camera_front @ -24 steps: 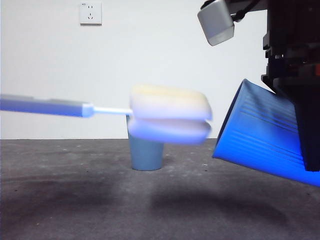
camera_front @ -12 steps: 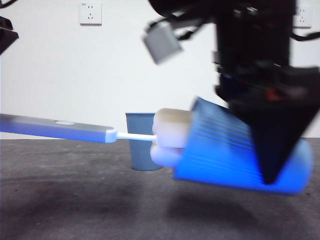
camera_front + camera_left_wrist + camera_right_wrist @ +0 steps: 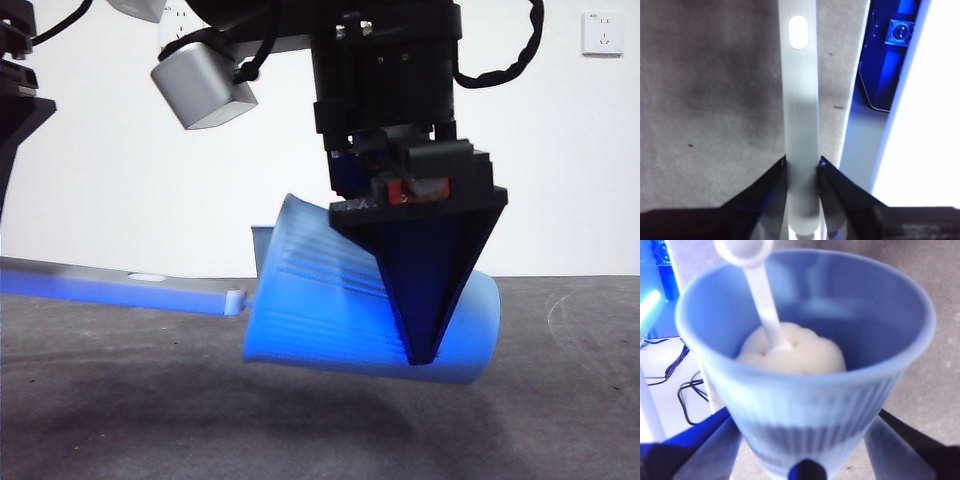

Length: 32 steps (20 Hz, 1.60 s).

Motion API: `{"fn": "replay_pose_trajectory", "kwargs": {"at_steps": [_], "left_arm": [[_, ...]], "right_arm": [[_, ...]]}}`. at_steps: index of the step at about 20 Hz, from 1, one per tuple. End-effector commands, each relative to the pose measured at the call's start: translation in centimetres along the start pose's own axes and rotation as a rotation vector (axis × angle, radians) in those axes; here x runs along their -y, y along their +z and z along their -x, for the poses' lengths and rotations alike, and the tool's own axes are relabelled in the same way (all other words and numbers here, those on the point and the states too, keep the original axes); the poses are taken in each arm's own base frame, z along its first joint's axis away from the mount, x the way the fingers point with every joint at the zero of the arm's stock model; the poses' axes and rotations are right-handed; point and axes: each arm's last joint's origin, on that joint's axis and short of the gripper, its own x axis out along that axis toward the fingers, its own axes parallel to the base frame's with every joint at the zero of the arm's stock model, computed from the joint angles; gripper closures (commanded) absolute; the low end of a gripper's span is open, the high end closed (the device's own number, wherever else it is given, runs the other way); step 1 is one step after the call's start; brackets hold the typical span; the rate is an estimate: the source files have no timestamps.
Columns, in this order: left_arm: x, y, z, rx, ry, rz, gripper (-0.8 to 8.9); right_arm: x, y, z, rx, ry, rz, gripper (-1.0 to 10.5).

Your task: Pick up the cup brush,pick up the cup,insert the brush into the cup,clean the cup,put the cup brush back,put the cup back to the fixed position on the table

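the right gripper [image 3: 425,330] clamps the cup [image 3: 340,305] above the table [image 3: 150,420], tipped nearly on its side, mouth turned toward the left gripper [image 3: 801,167]. that gripper pinches the cup brush [image 3: 120,287] by its grey handle, which runs almost level straight out from the jaws, the sponge head [image 3: 792,352] deep inside the cup. a white wall with a socket [image 3: 600,32] stands behind the dark grey table.

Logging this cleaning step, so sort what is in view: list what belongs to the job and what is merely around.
In the job:
- ribbed blue plastic cup, tilted in the air, clamped by the right gripper
- long grey-handled cup brush, held by the left gripper, its cream sponge head inside that cup

Just around:
- second blue cup behind, mostly hidden
- white wall socket
- dark grey table
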Motion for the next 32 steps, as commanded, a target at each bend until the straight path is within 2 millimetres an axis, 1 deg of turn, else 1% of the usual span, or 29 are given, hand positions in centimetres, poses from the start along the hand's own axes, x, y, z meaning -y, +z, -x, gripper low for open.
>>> {"fn": "replay_pose_trajectory", "kwargs": {"at_steps": [1, 5, 7, 13, 17, 22, 24, 32], "left_arm": [[-0.1, 0.3, 0.2, 0.037, 0.009, -0.009, 8.22], [-0.2, -0.6, 0.8, 0.028, 0.008, 0.028, 8.22], [-0.3, -1.2, 1.2, 0.025, 0.010, 0.043, 8.22], [0.0, -2.8, 2.3, 0.023, 0.012, 0.063, 8.22], [0.2, -3.2, 2.6, 0.023, 0.013, 0.068, 8.22], [0.3, -3.5, 2.8, 0.012, 0.006, 0.077, 8.22], [0.4, -3.7, 3.0, 0.022, 0.012, 0.079, 8.23], [0.9, -5.0, 3.9, 0.022, 0.011, 0.079, 8.23]], "right_arm": [[-0.5, 0.6, -0.2, 0.000, 0.000, 0.001, 9.6], [-0.4, 0.1, 0.1, -0.010, 0.028, -0.033, 9.6], [-0.1, -0.4, 0.5, -0.002, 0.022, -0.071, 9.6], [1.6, -2.8, 2.6, 0.058, -0.015, -0.160, 9.6], [1.5, -3.6, 3.8, 0.081, -0.029, -0.169, 9.6], [1.4, -3.8, 3.8, 0.067, -0.020, -0.165, 9.6], [1.7, -3.9, 3.7, 0.065, -0.020, -0.177, 9.6], [1.7, -3.9, 3.7, 0.079, -0.011, -0.185, 9.6]]}}
